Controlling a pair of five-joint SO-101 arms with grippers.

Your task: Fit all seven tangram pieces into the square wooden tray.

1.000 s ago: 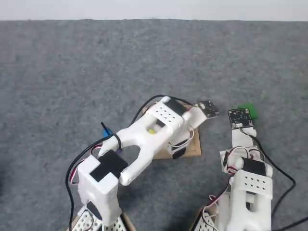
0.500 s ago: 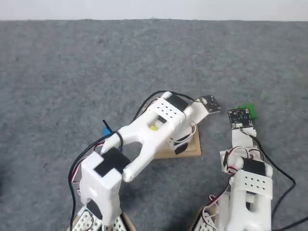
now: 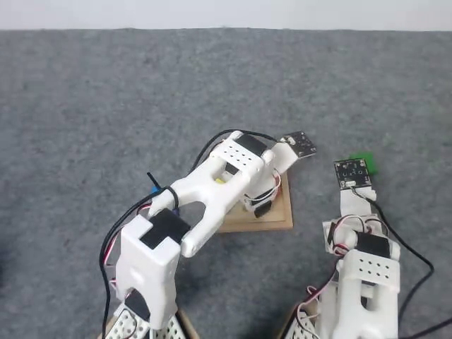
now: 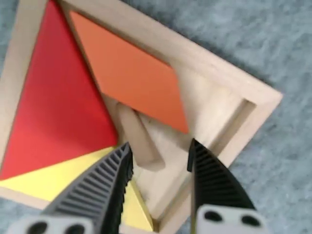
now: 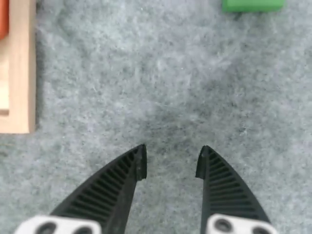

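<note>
On the grey table [image 3: 85,106], a blue piece [image 3: 155,191] lies outside the tray, half hidden beside the left arm. Nearer the front edge sits the square wooden tray [image 4: 209,68], which holds a red triangle [image 4: 53,97], an orange piece [image 4: 131,73] and a yellow triangle [image 4: 58,178]. One corner of it is bare wood. The left gripper [image 4: 158,151] hangs over this bare corner, its claw moderately wide and holding nothing. To the right, a green piece [image 5: 252,5] waits on the table, well apart from the tray. The right gripper [image 5: 170,161] is also spread and empty, with nothing between it and the green piece. At least four pieces seem to remain. The left arm covers much of the tray from above.
</note>
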